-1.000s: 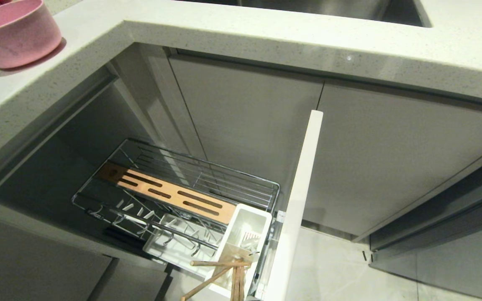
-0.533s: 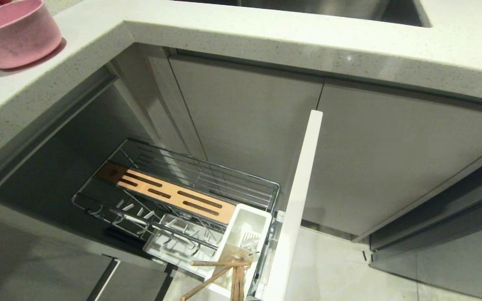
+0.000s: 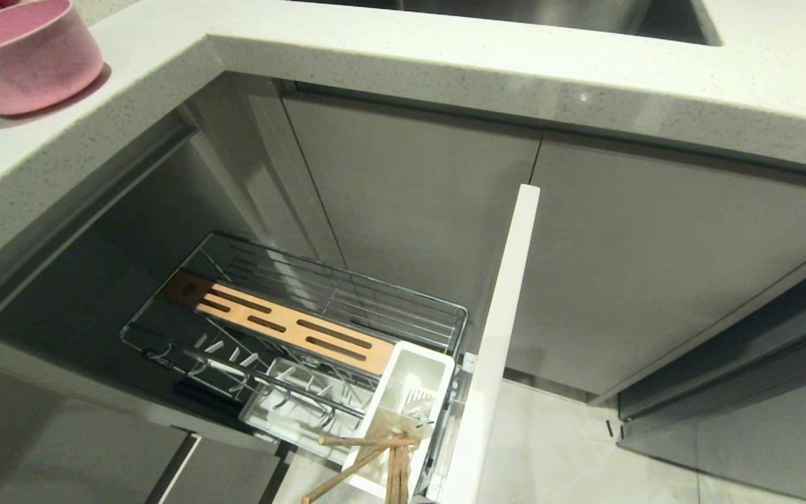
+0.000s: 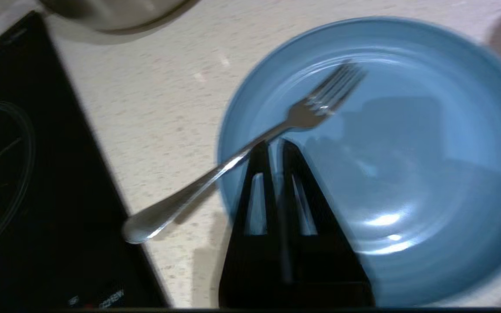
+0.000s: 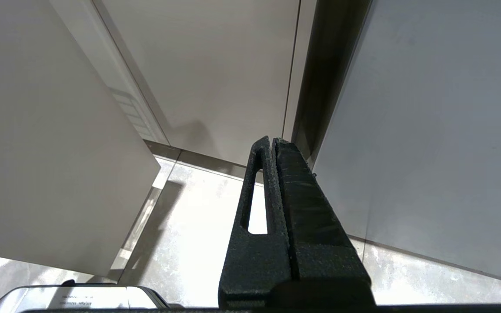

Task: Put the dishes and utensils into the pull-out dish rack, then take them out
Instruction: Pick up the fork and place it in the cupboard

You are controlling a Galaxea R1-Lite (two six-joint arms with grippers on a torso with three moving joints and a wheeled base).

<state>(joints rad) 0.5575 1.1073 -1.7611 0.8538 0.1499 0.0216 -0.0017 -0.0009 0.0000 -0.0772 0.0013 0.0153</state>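
My left gripper (image 4: pixel 276 145) hovers over the near rim of the light-blue plate (image 4: pixel 407 152) on the speckled counter (image 4: pixel 155 104), fingers pressed together, empty beside the silver fork (image 4: pixel 242 156). The fork's handle overhangs the plate's edge toward the black cooktop (image 4: pixel 37 195). My right gripper (image 5: pixel 273 145) hangs shut by the cabinet doors.

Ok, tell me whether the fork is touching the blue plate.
Touching. The left wrist view shows the fork lying across the rim of the blue plate, tines over the plate, handle out over the counter.
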